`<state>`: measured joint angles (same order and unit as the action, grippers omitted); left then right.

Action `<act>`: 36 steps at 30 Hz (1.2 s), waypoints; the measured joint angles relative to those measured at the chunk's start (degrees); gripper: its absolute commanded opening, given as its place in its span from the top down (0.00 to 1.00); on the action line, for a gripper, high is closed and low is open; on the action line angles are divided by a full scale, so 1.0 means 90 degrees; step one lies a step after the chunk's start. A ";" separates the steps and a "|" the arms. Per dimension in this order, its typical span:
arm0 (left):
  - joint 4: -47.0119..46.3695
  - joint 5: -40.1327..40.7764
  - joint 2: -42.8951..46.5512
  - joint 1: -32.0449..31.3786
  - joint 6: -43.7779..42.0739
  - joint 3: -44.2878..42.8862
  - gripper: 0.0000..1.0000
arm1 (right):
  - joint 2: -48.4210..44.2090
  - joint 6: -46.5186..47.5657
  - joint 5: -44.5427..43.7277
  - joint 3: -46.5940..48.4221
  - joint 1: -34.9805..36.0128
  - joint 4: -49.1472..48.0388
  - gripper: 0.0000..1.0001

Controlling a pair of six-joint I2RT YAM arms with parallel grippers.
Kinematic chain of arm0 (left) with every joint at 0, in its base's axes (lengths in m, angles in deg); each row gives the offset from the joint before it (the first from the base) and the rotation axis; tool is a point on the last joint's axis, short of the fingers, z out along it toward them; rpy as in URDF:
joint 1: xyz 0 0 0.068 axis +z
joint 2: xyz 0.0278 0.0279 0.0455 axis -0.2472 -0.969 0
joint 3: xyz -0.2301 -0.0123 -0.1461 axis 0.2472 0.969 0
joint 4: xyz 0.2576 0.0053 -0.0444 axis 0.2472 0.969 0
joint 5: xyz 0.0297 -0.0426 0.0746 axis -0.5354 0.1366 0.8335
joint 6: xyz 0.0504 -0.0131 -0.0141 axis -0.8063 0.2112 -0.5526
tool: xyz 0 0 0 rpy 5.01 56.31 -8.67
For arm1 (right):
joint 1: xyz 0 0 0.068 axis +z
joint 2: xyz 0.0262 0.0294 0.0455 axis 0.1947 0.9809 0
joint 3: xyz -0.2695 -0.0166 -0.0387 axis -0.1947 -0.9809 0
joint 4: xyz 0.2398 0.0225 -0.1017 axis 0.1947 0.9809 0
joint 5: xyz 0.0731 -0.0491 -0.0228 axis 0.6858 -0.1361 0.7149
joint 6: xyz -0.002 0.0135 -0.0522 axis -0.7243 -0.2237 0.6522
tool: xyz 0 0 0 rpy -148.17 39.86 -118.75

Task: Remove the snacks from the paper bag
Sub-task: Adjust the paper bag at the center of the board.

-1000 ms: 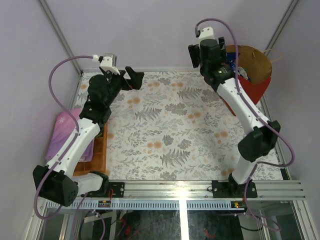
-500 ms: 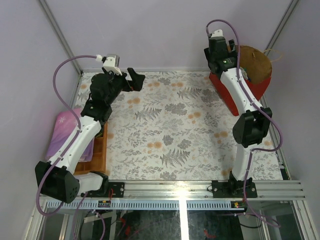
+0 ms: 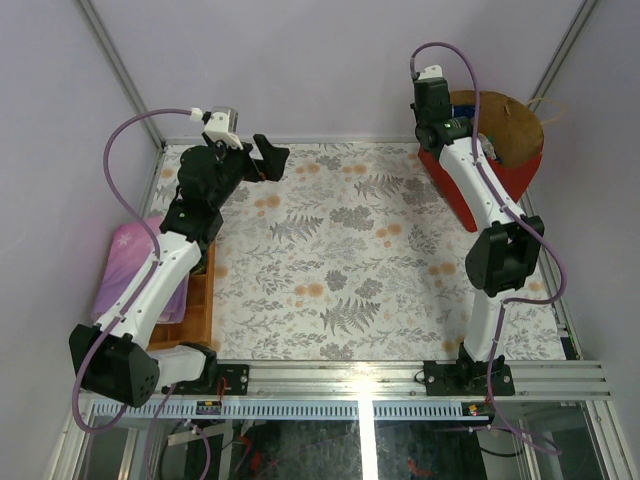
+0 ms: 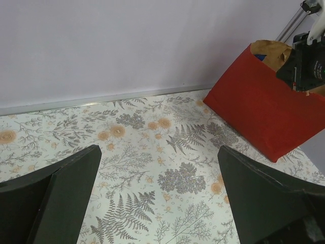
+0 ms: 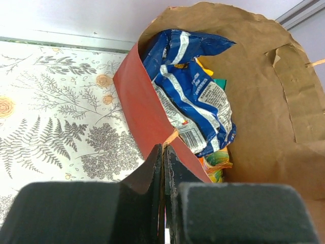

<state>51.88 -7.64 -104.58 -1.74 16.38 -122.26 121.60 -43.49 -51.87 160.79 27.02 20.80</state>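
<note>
The red paper bag (image 3: 500, 178) stands at the table's far right corner, its brown inside (image 5: 254, 91) open to the right wrist view. In it lies a blue-and-white snack pack (image 5: 190, 86), with an orange-and-green packet (image 5: 216, 160) beneath it and a teal corner (image 5: 220, 82) behind. My right gripper (image 5: 163, 148) is shut on the bag's left rim, where the tan twine handle (image 5: 171, 137) runs between the fingers. My left gripper (image 4: 158, 150) hangs open over the floral cloth at the far left, holding nothing. The bag (image 4: 259, 114) lies well to its right.
A pink folded cloth (image 3: 125, 265) and an orange-brown wooden tray (image 3: 200, 305) lie at the table's left edge under my left arm. Lilac walls and metal frame posts (image 3: 120, 75) close in the back and sides.
My right arm swung down to the bag's left rim and its jaws went from open to shut on the rim. The left arm has barely moved.
</note>
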 measured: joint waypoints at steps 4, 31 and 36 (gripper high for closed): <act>0.0005 0.0036 0.0005 0.0000 -0.0005 0.0000 0.00 | -0.0019 -0.0097 0.0114 0.0000 0.0104 0.0046 1.00; 0.0797 0.1812 -0.0073 0.0986 0.0357 -0.0085 0.00 | 0.0151 -0.0182 0.2154 -0.0733 0.2832 0.0415 1.00; 0.0911 0.1783 -0.0068 0.1192 0.0476 -0.0087 0.00 | -0.0296 -0.0488 0.2744 -0.2040 0.3509 -0.0019 1.00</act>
<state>60.07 8.40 -105.19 8.99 20.67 -123.05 118.93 -47.89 -27.17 142.43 58.60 20.63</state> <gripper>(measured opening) 0.996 0.023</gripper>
